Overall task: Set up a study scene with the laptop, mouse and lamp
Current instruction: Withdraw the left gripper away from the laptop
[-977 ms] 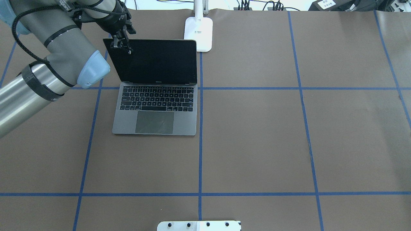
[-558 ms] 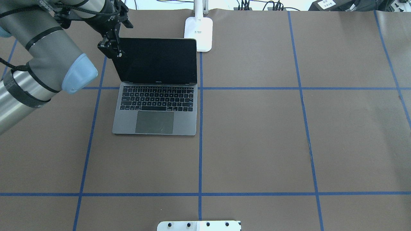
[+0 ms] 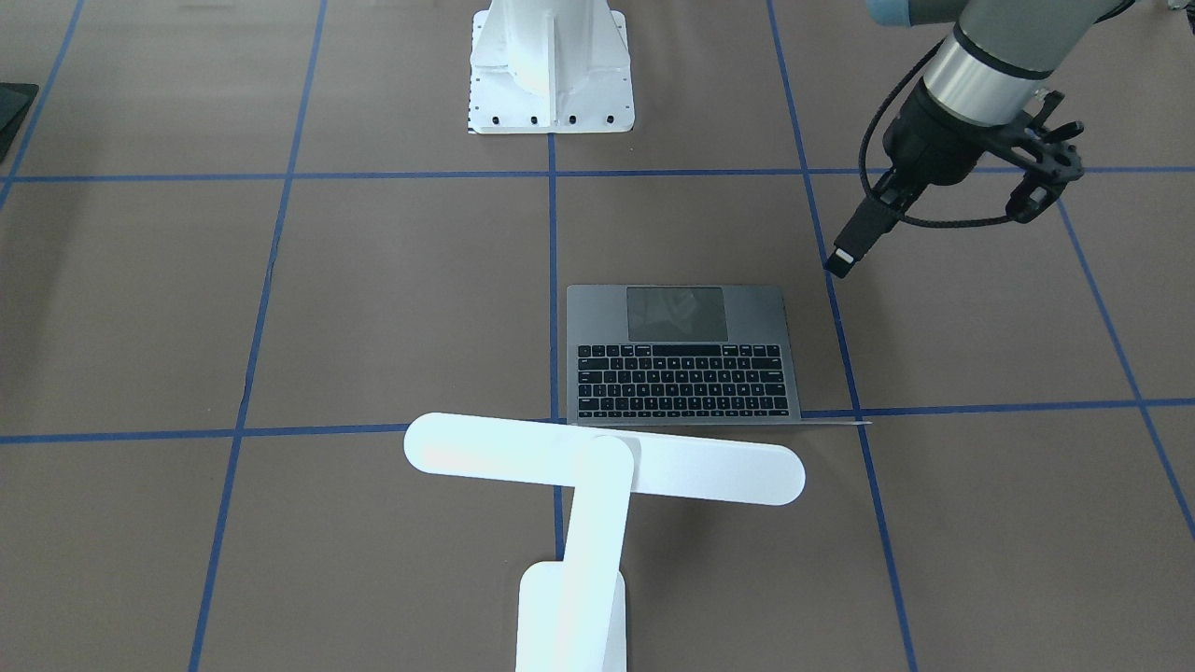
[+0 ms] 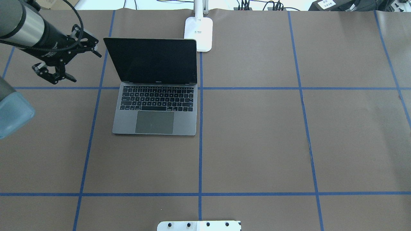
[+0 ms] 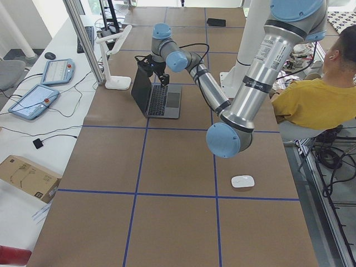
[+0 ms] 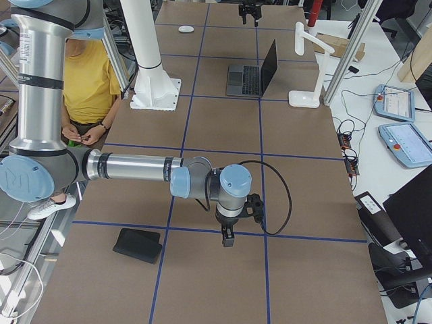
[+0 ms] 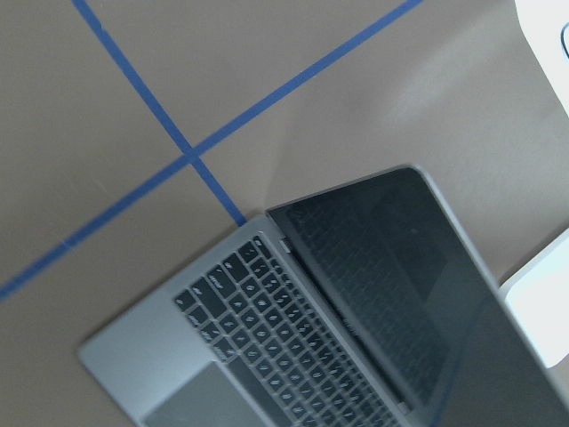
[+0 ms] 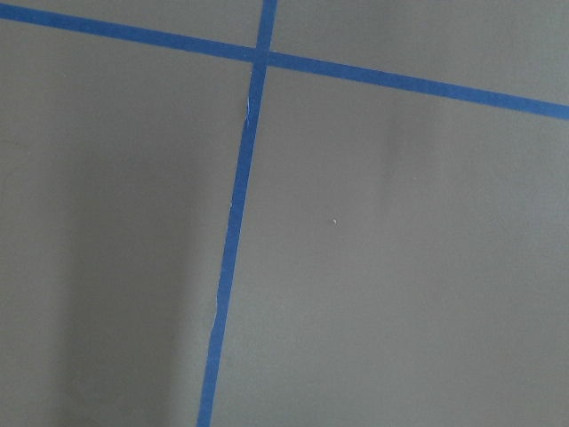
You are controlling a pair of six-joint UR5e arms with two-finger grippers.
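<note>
The laptop (image 4: 154, 109) (image 3: 681, 359) (image 7: 267, 329) lies on the brown table with its lid up and its screen dark. My left gripper (image 4: 86, 67) (image 3: 1050, 177) hovers to the left of the lid, apart from it, open and empty. The lamp (image 3: 607, 457) (image 4: 199, 32) stands just behind the laptop, its bar head over the lid's edge. The mouse (image 5: 242, 181) (image 6: 185, 28) lies at the table's left end, near the robot's side. My right gripper (image 6: 226, 237) hangs over the table's right end; I cannot tell whether it is open or shut.
A black mat (image 6: 138, 244) (image 3: 9, 103) lies at the right end near the robot's side. The white bolted pedestal (image 3: 551, 65) (image 4: 199, 225) stands mid-table at the robot's edge. A person in a yellow shirt (image 5: 311, 100) sits behind the robot.
My left gripper has left the lid's top left corner, moved away to the left and now stands open. The laptop stays where it was, its lid up.
</note>
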